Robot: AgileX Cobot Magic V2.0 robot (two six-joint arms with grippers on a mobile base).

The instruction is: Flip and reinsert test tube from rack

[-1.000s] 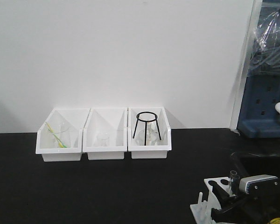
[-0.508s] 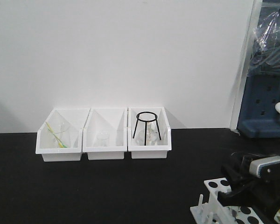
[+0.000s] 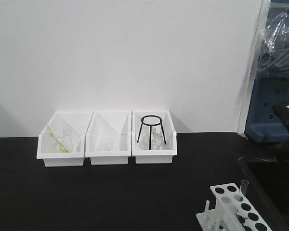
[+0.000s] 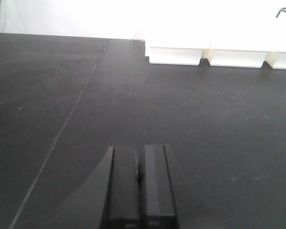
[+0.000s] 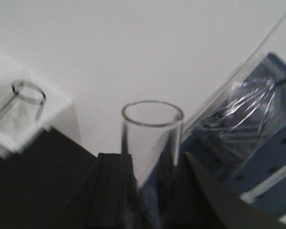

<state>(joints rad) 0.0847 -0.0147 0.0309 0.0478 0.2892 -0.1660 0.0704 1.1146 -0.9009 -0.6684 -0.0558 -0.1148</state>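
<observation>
While your right gripper (image 5: 151,164) clamps a test tube (image 5: 152,129) mouth-up,
your left gripper (image 4: 139,150) sits clenched, empty; rack (image 3: 237,203) at 5 o'clock on the black table (image 3: 86,192).

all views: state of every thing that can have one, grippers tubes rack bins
left gripper: shut, empty
right gripper: shut on held test tube, open mouth pointing away from the gripper
rack: upright on the table
racked test tube: standing in a far-end hole
left bin: holds a beaker
middle bin: holds a small beaker
right bin: holds a black tripod and glassware
</observation>
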